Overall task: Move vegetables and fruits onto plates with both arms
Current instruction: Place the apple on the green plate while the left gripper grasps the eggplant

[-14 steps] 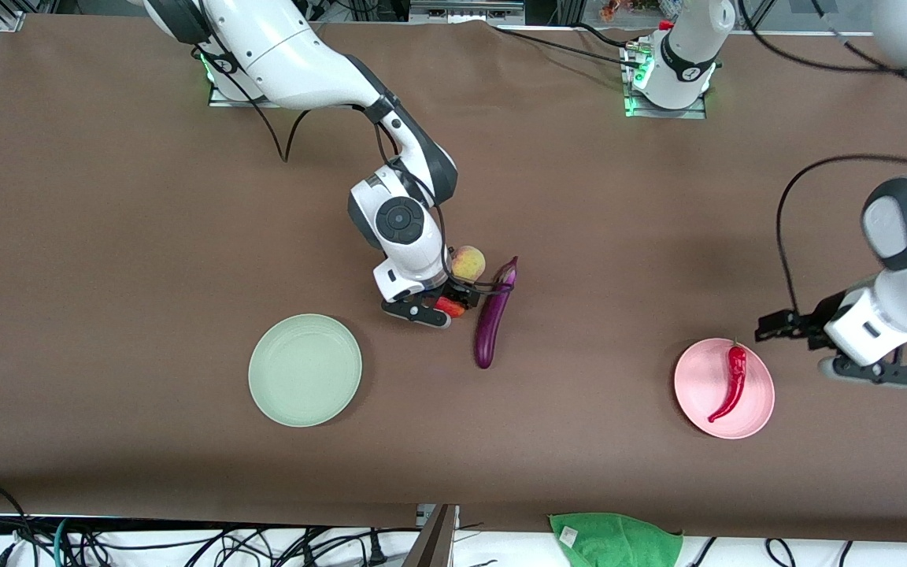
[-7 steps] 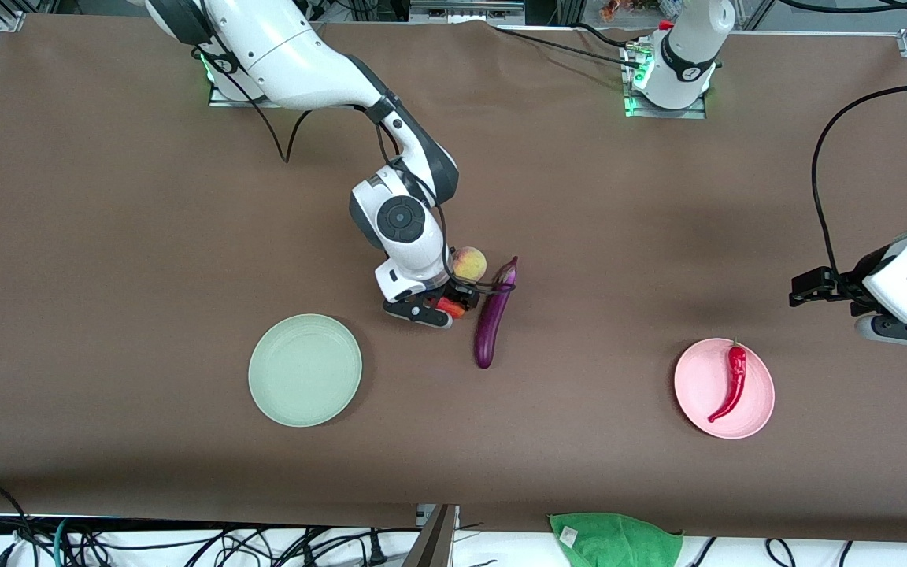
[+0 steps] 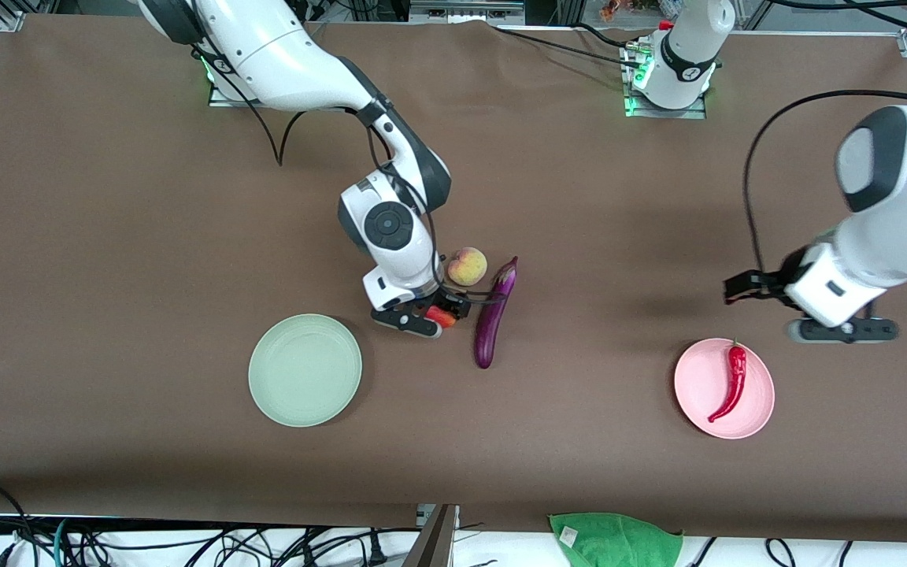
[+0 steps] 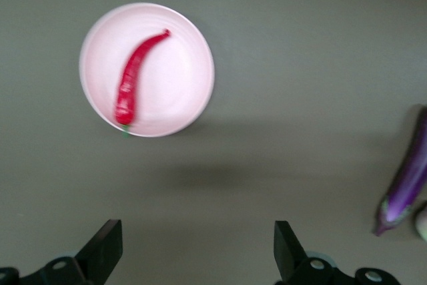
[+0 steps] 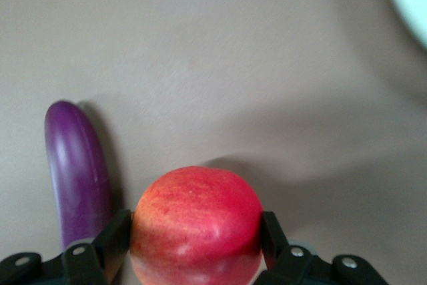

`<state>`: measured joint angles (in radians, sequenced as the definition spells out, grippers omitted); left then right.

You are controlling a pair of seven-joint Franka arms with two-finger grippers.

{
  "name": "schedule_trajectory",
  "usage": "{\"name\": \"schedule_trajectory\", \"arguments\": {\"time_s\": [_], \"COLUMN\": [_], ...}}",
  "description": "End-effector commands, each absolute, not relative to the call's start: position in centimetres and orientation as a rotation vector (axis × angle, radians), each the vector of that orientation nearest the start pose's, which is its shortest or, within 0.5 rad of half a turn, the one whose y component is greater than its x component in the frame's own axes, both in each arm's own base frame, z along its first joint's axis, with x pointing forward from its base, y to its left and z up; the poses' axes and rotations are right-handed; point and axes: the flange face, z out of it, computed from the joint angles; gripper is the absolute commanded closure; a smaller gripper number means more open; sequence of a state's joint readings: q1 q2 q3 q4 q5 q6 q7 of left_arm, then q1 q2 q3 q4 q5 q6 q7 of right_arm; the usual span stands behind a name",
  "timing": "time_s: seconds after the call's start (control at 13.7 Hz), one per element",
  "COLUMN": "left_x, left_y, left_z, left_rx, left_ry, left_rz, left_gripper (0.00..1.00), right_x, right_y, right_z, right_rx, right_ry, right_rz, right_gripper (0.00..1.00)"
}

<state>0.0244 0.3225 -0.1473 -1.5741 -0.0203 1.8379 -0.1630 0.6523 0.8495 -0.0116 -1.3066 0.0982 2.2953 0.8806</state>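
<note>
While the right hand grips the round red apple just beside the long glossy purple eggplant, the step in hand looks like carrying that fruit to the pale mint green round plate, nearer the camera than the eggplant. That calls for a lift clear of the brown surface, avoiding the yellowish-pink peach. Over bare surface, well apart from the eggplant, the left hand hangs wide open, its curved red chili pepper lying on the light pink round plate.

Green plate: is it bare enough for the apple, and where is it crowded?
The green plate is bare. Crowding sits around the right tool gripping the apple, with peach and eggplant close beside it.
</note>
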Motion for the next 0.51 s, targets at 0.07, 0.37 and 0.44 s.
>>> {"name": "schedule_trajectory", "arguments": {"time_s": [0.07,0.37,0.44], "left_x": [64.3,63.8,63.8], "left_y": [-14.1,-21.3,-22.9], "left_z": [41.9,37.6,36.4], "left_rx": [-3.193,-3.220,-3.231], "left_ry": [-0.121,-0.092,-0.060], "left_rz": [0.147,0.155,0.141], "left_gripper": [0.00,0.00,0.00], "right_x": [63.9,67.9,68.9], "right_y": [40.1,31.0,28.4], "right_z": [28.1,29.9,29.9], "right_rx": [-3.029,-3.065,-3.071], "right_ry": [0.321,0.136,0.080], "right_rz": [0.000,0.053,0.068], "right_gripper": [0.63,0.62,0.62]}}
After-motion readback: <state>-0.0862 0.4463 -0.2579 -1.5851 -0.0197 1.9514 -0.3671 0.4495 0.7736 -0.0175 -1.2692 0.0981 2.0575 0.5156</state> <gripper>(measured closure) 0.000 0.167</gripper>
